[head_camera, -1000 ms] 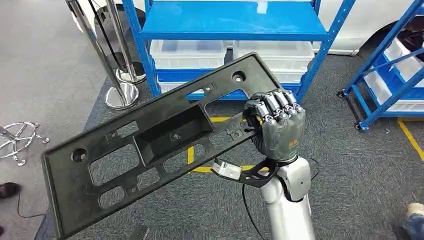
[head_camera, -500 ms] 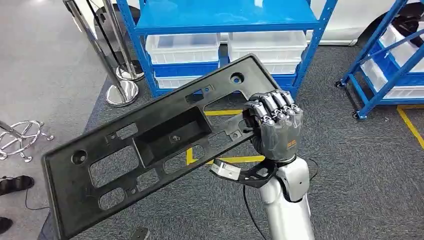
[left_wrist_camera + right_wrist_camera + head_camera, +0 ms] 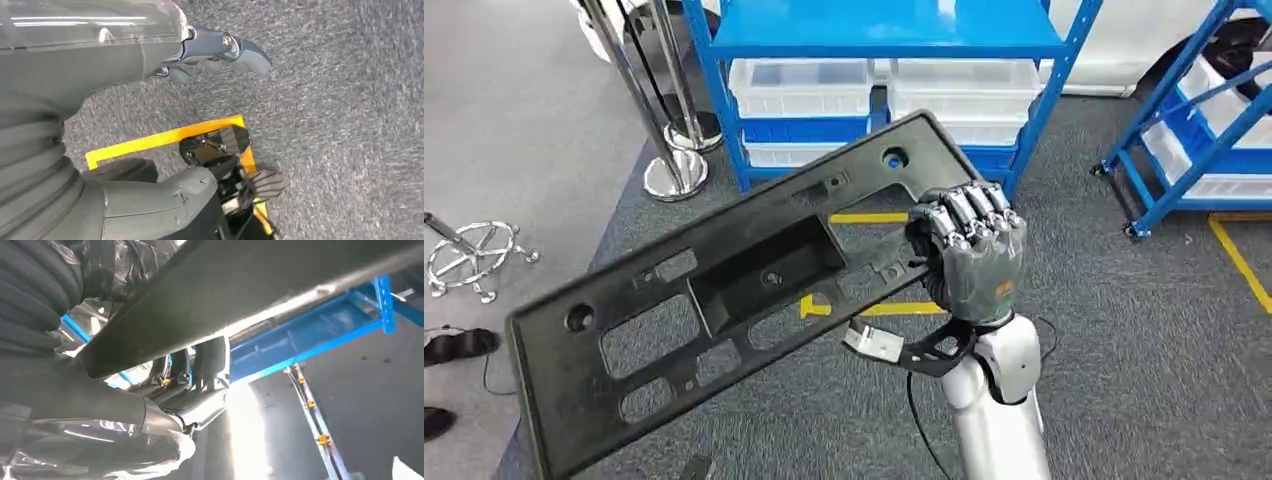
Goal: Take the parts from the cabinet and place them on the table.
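held by the right hand (image 3: 971,262): a long black moulded plastic panel with rectangular cut-outs and a central recess (image 3: 724,290), carried in the air above grey carpet (image 3: 1124,330). fingers (image 3: 969,212) wrapped over the panel's near long edge, close to its right end, thumb side hidden beneath; grip closed firmly on the part. in the right wrist view, panel underside (image 3: 260,285) seen crossing just above the hand, fingers curled around its edge.

long axis of the panel ran from the hand down and away toward the robot's left, the free end lower and well apart from the grip. nearly all of the part lay to the left of the fingers, so judged to be an end-heavy, cantilevered hold.

left hand (image 3: 220,50) seen in the left wrist view hanging over carpet and yellow floor tape (image 3: 165,137); fingers apart, nothing held. judged nearer to the panel's free end than the right hand, should support be wanted.

blue steel shelving with white plastic bins (image 3: 874,85) stood ahead. no bench identified; placement judged not yet begun.
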Motion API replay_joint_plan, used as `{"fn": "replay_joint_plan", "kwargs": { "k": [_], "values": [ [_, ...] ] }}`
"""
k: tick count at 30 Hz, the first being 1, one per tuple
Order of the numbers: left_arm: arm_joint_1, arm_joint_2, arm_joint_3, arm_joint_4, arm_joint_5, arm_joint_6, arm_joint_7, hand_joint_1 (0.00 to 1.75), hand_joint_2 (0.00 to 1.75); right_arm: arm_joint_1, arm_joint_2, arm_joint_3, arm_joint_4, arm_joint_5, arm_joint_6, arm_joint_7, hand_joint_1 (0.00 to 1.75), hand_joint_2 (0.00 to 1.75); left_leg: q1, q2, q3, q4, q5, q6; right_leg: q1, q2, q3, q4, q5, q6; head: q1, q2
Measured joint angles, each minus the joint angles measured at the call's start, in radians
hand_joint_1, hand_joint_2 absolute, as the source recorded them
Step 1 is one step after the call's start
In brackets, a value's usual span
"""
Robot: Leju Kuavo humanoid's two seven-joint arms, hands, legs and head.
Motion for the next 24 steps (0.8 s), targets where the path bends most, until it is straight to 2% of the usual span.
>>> {"fn": "replay_joint_plan", "kwargs": {
  "k": [1, 2, 3, 4, 5, 6, 7, 8, 11, 12, 13, 14, 16, 17, 18, 19, 20, 21, 22, 23, 24],
  "values": [
    [-0.002, 0.0, 0.0, 0.0, 0.001, 0.0, -0.001, 0.0, 1.75, 0.0, 0.0, 0.0, 0.0, -0.001, 0.0, 0.0, 1.75, 1.75, 0.0, 0.0, -0.012, 0.002, 0.007, -0.001, -0.002, 0.0, -0.02, 0.071, -0.037, 0.003, -0.001, 0.0],
    [-0.004, 0.001, 0.0, 0.0, 0.002, 0.0, -0.002, 0.0, 1.75, 0.0, 0.0, 0.0, 0.0, -0.001, 0.0, 0.001, 1.75, 1.75, 0.0, 0.0, -0.025, 0.006, 0.015, -0.002, -0.004, 0.0, -0.03, 0.121, -0.05, 0.006, 0.0, 0.0],
    [-0.006, 0.002, 0.0, 0.0, 0.006, 0.0, -0.003, 0.0, 1.75, -0.001, 0.0, 0.001, 0.002, -0.001, 0.0, 0.003, 1.75, 1.75, 0.001, 0.0, -0.039, 0.012, 0.021, -0.004, -0.006, -0.001, -0.021, 0.13, -0.038, 0.009, -0.001, 0.0],
    [-0.009, 0.002, 0.0, 0.0, 0.012, 0.001, -0.005, 0.0, 1.75, -0.002, 0.0, 0.004, 0.002, -0.001, 0.0, 0.008, 1.75, 1.75, 0.002, 0.0, -0.052, 0.018, 0.025, -0.008, -0.009, -0.001, 0.013, 0.095, -0.011, 0.011, 0.0, 0.0],
    [-0.01, 0.003, 0.0, 0.0, 0.015, 0.003, -0.005, 0.0, 1.75, -0.006, 0.0, 0.009, 0.003, -0.001, 0.0, 0.011, 1.75, 1.75, 0.004, 0.0, -0.064, 0.027, 0.028, -0.012, -0.013, -0.001, 0.067, 0.023, 0.019, 0.013, 0.0, 0.0],
    [-0.01, 0.003, 0.0, 0.0, 0.018, 0.005, -0.004, 0.0, 1.75, -0.013, 0.0, 0.017, 0.003, -0.001, 0.0, 0.013, 1.75, 1.75, 0.005, 0.0, -0.075, 0.039, 0.03, -0.016, -0.017, -0.003, 0.133, -0.071, 0.039, 0.015, -0.001, 0.0],
    [-0.01, 0.007, 0.0, 0.0, 0.018, 0.007, -0.002, 0.0, 1.75, -0.021, 0.001, 0.025, 0.005, -0.001, 0.0, 0.016, 1.75, 1.75, 0.003, 0.0, -0.088, 0.049, 0.032, -0.023, -0.016, -0.004, 0.173, -0.141, 0.005, 0.014, 0.0, 0.0],
    [-0.01, 0.009, 0.0, 0.0, 0.018, 0.008, -0.001, 0.0, 1.75, -0.023, 0.003, 0.03, 0.005, -0.001, 0.0, 0.016, 1.75, 1.75, 0.001, 0.0, -0.095, 0.056, 0.034, -0.028, -0.007, 0.002, 0.169, -0.135, 0.02, 0.004, -0.001, 0.0],
    [-0.004, 0.013, 0.002, 0.0, 0.021, 0.01, -0.001, 0.0, 1.75, -0.025, 0.003, 0.037, 0.008, -0.001, 0.0, 0.02, 1.75, 1.75, 0.004, -0.001, -0.1, 0.056, 0.05, -0.049, -0.003, 0.002, 0.155, -0.137, 0.025, -0.015, 0.0, 0.0],
    [-0.001, 0.014, 0.002, 0.0, 0.021, 0.012, -0.001, 0.0, 1.75, -0.026, 0.004, 0.039, 0.008, -0.002, 0.0, 0.02, 1.75, 1.75, 0.006, -0.002, -0.104, 0.058, 0.053, -0.055, -0.006, 0.0, 0.15, -0.145, 0.034, -0.027, -0.001, 0.0],
    [0.001, 0.016, 0.002, 0.0, 0.022, 0.013, -0.001, 0.0, 1.75, -0.029, 0.005, 0.041, 0.01, -0.005, 0.0, 0.019, 1.75, 1.75, 0.009, -0.004, -0.114, 0.071, 0.031, -0.059, -0.008, -0.002, 0.145, -0.146, 0.042, -0.035, -0.001, 0.0],
    [0.003, 0.016, 0.002, 0.0, 0.023, 0.014, -0.002, 0.0, 1.75, -0.03, 0.005, 0.045, 0.012, -0.01, 0.0, 0.019, 1.75, 1.75, 0.009, -0.005, -0.13, 0.114, -0.019, -0.064, -0.008, -0.002, 0.136, -0.146, 0.051, -0.042, -0.002, 0.0],
    [0.004, 0.016, 0.002, 0.0, 0.026, 0.014, -0.003, 0.0, 1.75, -0.032, 0.007, 0.05, 0.018, -0.015, 0.0, 0.018, 1.75, 1.75, 0.01, -0.005, -0.18, 0.266, -0.12, -0.07, -0.003, -0.002, 0.114, -0.146, 0.067, -0.048, -0.002, 0.0],
    [0.004, 0.016, 0.002, 0.0, 0.03, 0.014, -0.005, 0.0, 1.75, -0.034, 0.007, 0.054, 0.026, -0.015, 0.0, 0.019, 1.75, 1.75, 0.01, -0.005, -0.197, 0.331, -0.15, -0.07, 0.001, -0.002, 0.102, -0.145, 0.074, -0.048, -0.002, 0.0],
    [0.005, 0.016, 0.002, 0.0, 0.031, 0.013, -0.006, 0.0, 1.75, -0.034, 0.007, 0.06, 0.037, -0.015, 0.0, 0.023, 1.75, 1.75, 0.01, -0.005, -0.196, 0.356, -0.154, -0.067, 0.004, -0.002, 0.092, -0.144, 0.081, -0.05, -0.002, 0.0],
    [0.005, 0.016, 0.002, 0.0, 0.032, 0.012, -0.006, 0.0, 1.75, -0.034, 0.006, 0.065, 0.045, -0.013, 0.0, 0.029, 1.75, 1.75, 0.009, -0.005, -0.172, 0.336, -0.138, -0.063, 0.007, -0.002, 0.083, -0.143, 0.088, -0.05, -0.002, 0.0],
    [0.005, 0.016, 0.002, 0.0, 0.032, 0.012, -0.006, 0.0, 1.75, -0.034, 0.006, 0.07, 0.05, -0.012, 0.0, 0.034, 1.75, 1.75, 0.007, -0.005, -0.126, 0.276, -0.109, -0.056, 0.008, 0.0, 0.077, -0.143, 0.094, -0.049, -0.002, 0.0],
    [0.005, 0.016, 0.002, 0.0, 0.032, 0.012, -0.007, 0.0, 1.75, -0.035, 0.006, 0.072, 0.054, -0.012, 0.0, 0.035, 1.75, 1.75, 0.003, -0.006, -0.063, 0.183, -0.073, -0.048, 0.011, 0.001, 0.073, -0.143, 0.099, -0.048, -0.002, 0.0],
    [0.004, 0.016, 0.002, 0.0, 0.032, 0.012, -0.007, 0.0, 1.75, -0.037, 0.006, 0.077, 0.058, -0.012, 0.0, 0.037, 1.75, 1.75, -0.005, -0.008, 0.005, 0.081, -0.052, -0.033, 0.013, 0.0, 0.072, -0.144, 0.103, -0.048, -0.002, 0.0],
    [0.002, 0.018, 0.002, 0.0, 0.032, 0.012, -0.007, 0.0, 1.75, -0.038, 0.006, 0.08, 0.06, -0.012, 0.0, 0.039, 1.75, 1.75, -0.006, -0.007, 0.029, 0.037, -0.077, -0.027, 0.013, -0.001, 0.069, -0.146, 0.11, -0.043, -0.001, 0.0],
    [0.002, 0.018, 0.002, 0.0, 0.032, 0.012, -0.008, 0.0, 1.75, -0.04, 0.006, 0.083, 0.062, -0.012, 0.0, 0.042, 1.75, 1.75, -0.01, -0.006, 0.025, 0.038, -0.061, -0.028, 0.009, -0.002, 0.069, -0.148, 0.116, -0.038, -0.001, 0.0]
  ]
}}
